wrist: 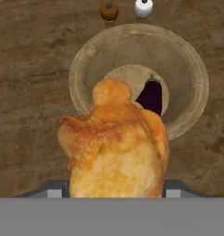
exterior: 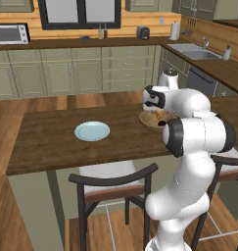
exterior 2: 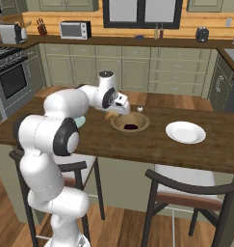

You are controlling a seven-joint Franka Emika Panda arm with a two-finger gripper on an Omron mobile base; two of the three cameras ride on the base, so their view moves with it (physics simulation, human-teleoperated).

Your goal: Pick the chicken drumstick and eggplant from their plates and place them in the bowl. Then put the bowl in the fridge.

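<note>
One item, the eggplant [wrist: 151, 96], already lies in the bowl [wrist: 88, 62] on the tabletop [wrist: 30, 55]. We see the pincer [exterior 2: 119, 110] clenched on the chicken drumstick [wrist: 114, 143], which hangs above the bowl's near rim, narrow end pointing toward the bowl's centre. We judge that the drop point lies slightly forward of the pincer, beside the eggplant.

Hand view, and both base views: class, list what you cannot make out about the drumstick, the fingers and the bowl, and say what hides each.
- Fingers: in the hand view the grey band along the bottom hides all but parts of them, so the grip itself is unseen.
- Bowl: its near rim is hidden behind the drumstick in the hand view.
- Eggplant: partly covered by the drumstick; in the right base view too small for detail.
- Bowl in the left base view: the arm blocks its right part.
</note>
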